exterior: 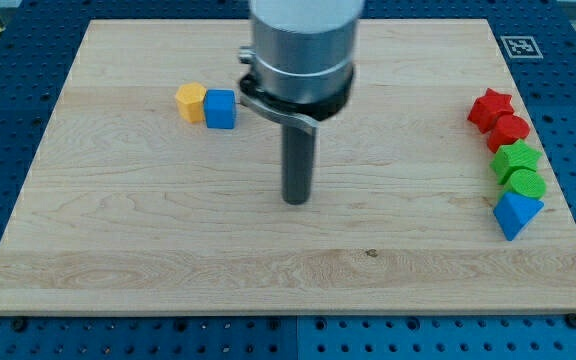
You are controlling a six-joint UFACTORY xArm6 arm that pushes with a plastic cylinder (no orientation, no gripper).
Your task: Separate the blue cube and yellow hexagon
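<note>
Right of touching blue cube (pixel 220 109) and yellow hexagon (pixel 191 102), my tip (pixel 296 200), apart.

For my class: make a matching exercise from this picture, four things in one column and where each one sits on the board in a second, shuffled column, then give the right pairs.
Things
1. yellow hexagon
2. blue cube
3. my tip
4. blue triangle

Places
A. bottom of the row of blocks at the view's right
B. near the board's middle, touching no block
C. upper left, outermost on the left
D. against the hexagon's right side

Pairs: 1-C, 2-D, 3-B, 4-A
</note>
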